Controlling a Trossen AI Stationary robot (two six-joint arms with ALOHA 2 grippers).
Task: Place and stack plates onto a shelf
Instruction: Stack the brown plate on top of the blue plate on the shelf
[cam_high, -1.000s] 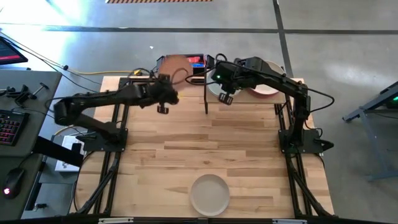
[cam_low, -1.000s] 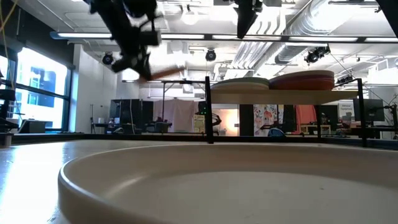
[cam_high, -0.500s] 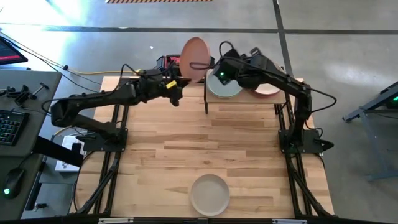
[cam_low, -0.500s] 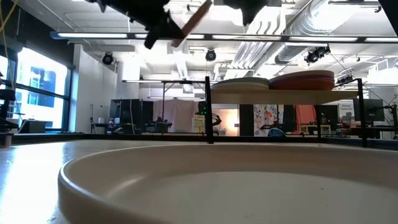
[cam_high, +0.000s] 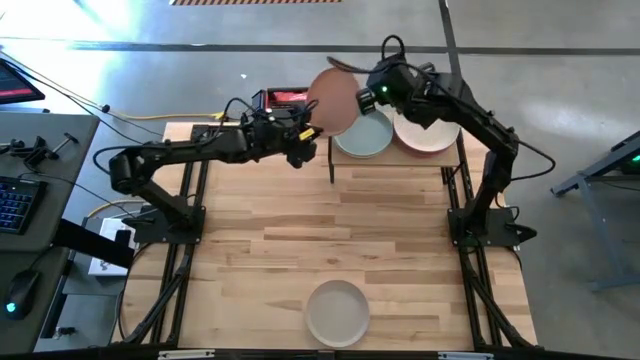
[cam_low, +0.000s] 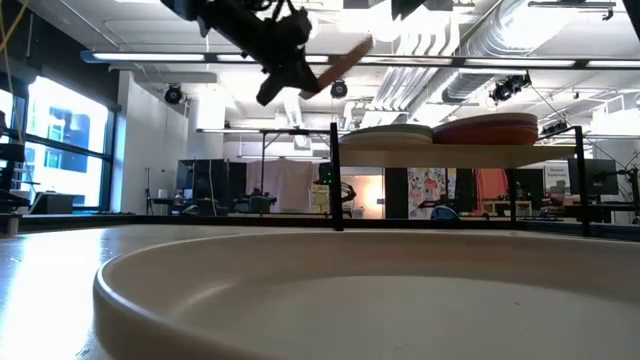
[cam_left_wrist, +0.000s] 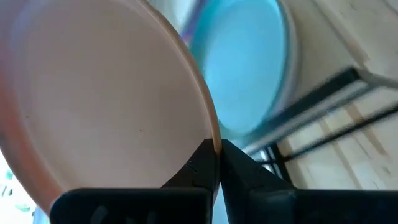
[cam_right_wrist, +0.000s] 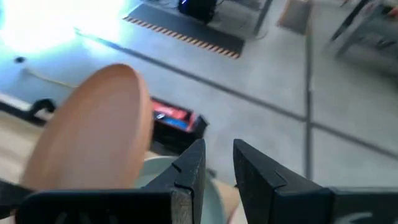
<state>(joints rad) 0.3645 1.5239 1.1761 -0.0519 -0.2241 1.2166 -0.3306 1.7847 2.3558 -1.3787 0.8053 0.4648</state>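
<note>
My left gripper (cam_high: 304, 136) is shut on a peach plate (cam_high: 336, 100), held in the air just left of the shelf (cam_low: 450, 151). On the shelf lie a pale sage stack (cam_high: 365, 136) and a cream and orange-red stack (cam_high: 430, 136). My right gripper (cam_right_wrist: 217, 154) hovers open above the shelf's far left part, close to the right of the peach plate, with nothing between its fingers. A cream plate (cam_high: 337, 312) lies flat on the table by the near edge. My left gripper pinches the peach plate's rim (cam_left_wrist: 210, 133) between its two fingers, one on each face. The fingers come from the table's left, slanting a little downward. The plate is lifted clear and tilted, its free edge (cam_low: 358, 47) higher than the held edge.
A black-and-red box (cam_high: 285, 98) sits at the table's far edge behind the peach plate. The shelf's thin black leg (cam_high: 331, 160) stands just right of my left gripper. Bare wood spreads across the table's middle.
My left gripper has carried the peach plate up and toward the table's right, up to the shelf, rolling its wrist so the plate tipped and turned. My right gripper has risen from over the shelf and drawn toward the far edge, rolling as well.
</note>
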